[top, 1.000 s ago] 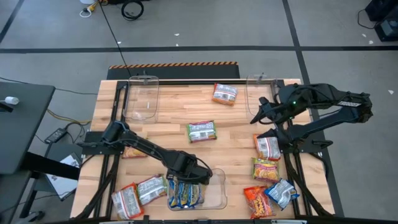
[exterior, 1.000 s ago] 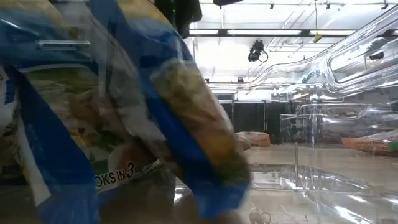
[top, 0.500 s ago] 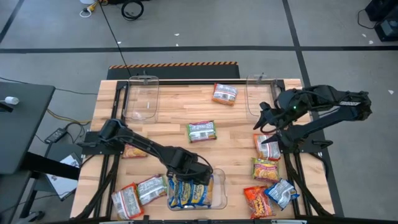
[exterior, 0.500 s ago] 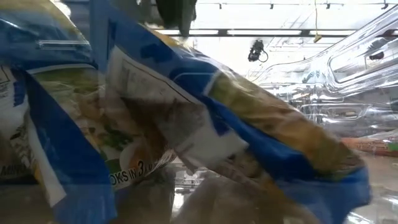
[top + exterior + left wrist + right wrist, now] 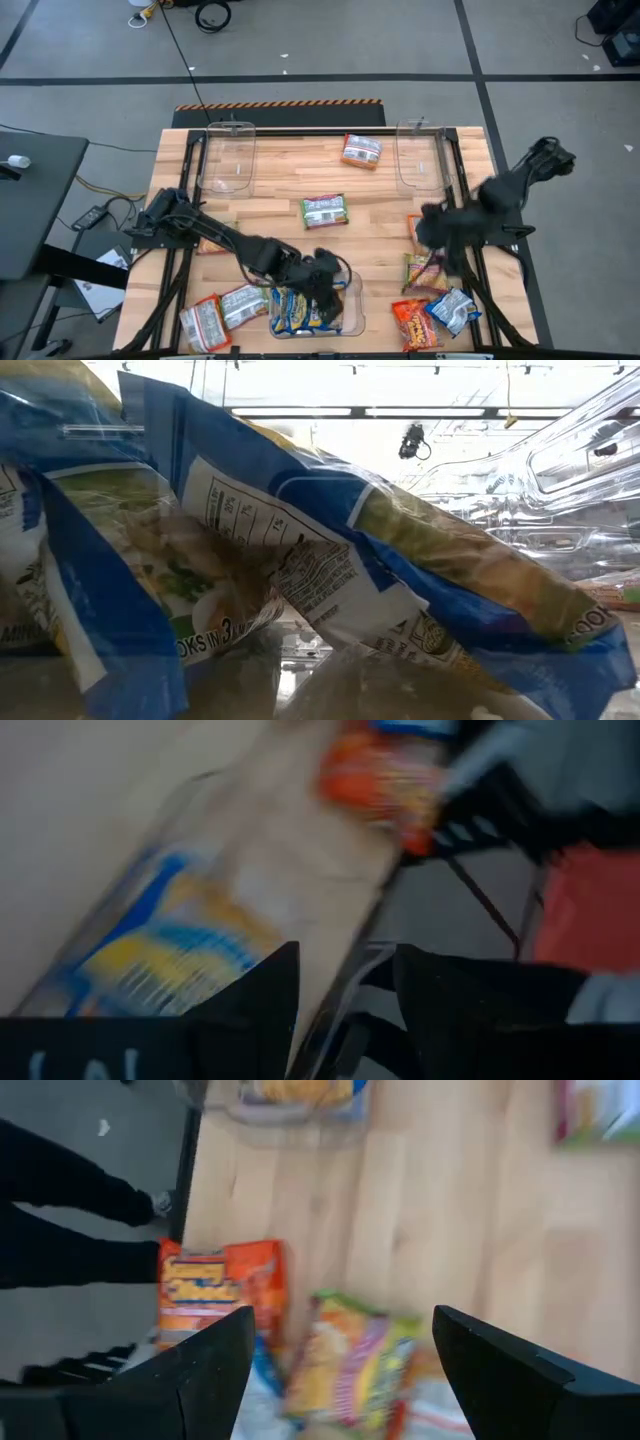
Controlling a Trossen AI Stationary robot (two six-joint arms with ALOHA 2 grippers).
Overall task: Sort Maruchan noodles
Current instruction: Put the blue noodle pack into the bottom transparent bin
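Observation:
Blue-and-yellow noodle packets [image 5: 298, 312] lie in the near clear bin [image 5: 350, 312]. In the low view they fill the picture, the top one [image 5: 380, 580] slanting across the others. My left gripper [image 5: 328, 278] hovers open over that bin [image 5: 345, 955], with the packets [image 5: 170, 955] beyond its fingers and nothing between them. My right gripper [image 5: 437, 232] is wide open [image 5: 342, 1320] above the right-hand cluster: a green-and-pink packet [image 5: 350, 1360] and an orange one [image 5: 215, 1290].
Clear bins stand at the far left [image 5: 228, 158] and far right [image 5: 420, 158]. Loose packets lie flat on the table: green at the centre [image 5: 324, 211], orange-red at the far edge [image 5: 361, 150], two near left [image 5: 222, 310], several near right [image 5: 430, 300].
The blue-and-yellow packet that hung upright in the near bin has tipped over and now lies slanting across the others; the left fingers no longer show above it. My right gripper has swung from beside the far right bin toward the near edge, over the right-hand packets.

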